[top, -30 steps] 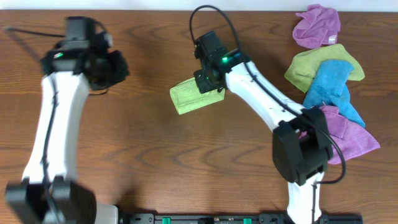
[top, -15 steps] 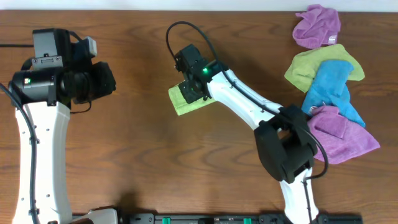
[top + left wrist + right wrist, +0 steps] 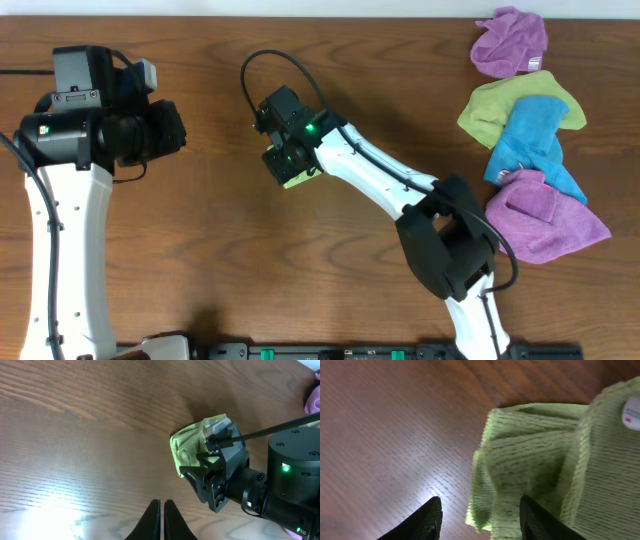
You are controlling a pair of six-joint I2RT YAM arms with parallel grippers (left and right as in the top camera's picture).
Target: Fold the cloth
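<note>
The lime-green cloth lies bunched and folded on the wooden table, mostly hidden under my right gripper in the overhead view. In the right wrist view the cloth fills the right half, with a white tag at its far right. My right gripper is open, with its fingers spread over the cloth's left edge. The left wrist view shows the cloth with the right gripper just above it. My left gripper is shut and empty, well left of the cloth.
A pile of other rags sits at the right edge: a purple one, an olive-green one, a blue one and another purple one. A black cable loops above the right wrist.
My right gripper has moved left across the cloth and now covers most of it. The left arm shifted early on and has since stayed still.
</note>
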